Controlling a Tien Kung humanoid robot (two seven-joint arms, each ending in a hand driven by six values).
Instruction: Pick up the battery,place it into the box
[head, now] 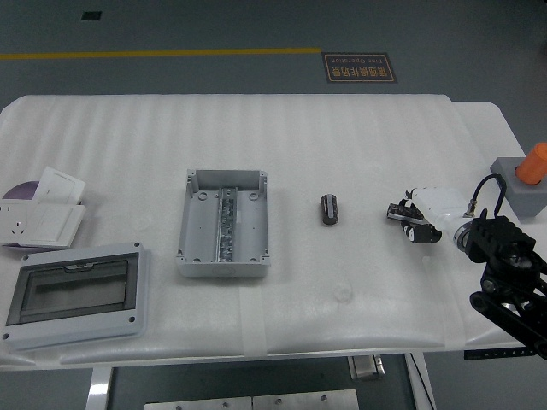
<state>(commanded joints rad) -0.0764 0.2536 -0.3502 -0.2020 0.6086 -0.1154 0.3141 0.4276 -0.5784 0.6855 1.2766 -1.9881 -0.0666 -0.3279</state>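
The short dark cylindrical battery [329,210] lies mid-table, its long axis running near-to-far, between the open grey plastic box [223,223] and the right hand [416,219]. That white-and-black hand sits toward the table's right edge, fingers closed around a second dark battery, so the first battery lies to its left.

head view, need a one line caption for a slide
Right hand low over the table, right of the battery; open grey box waits to its left.
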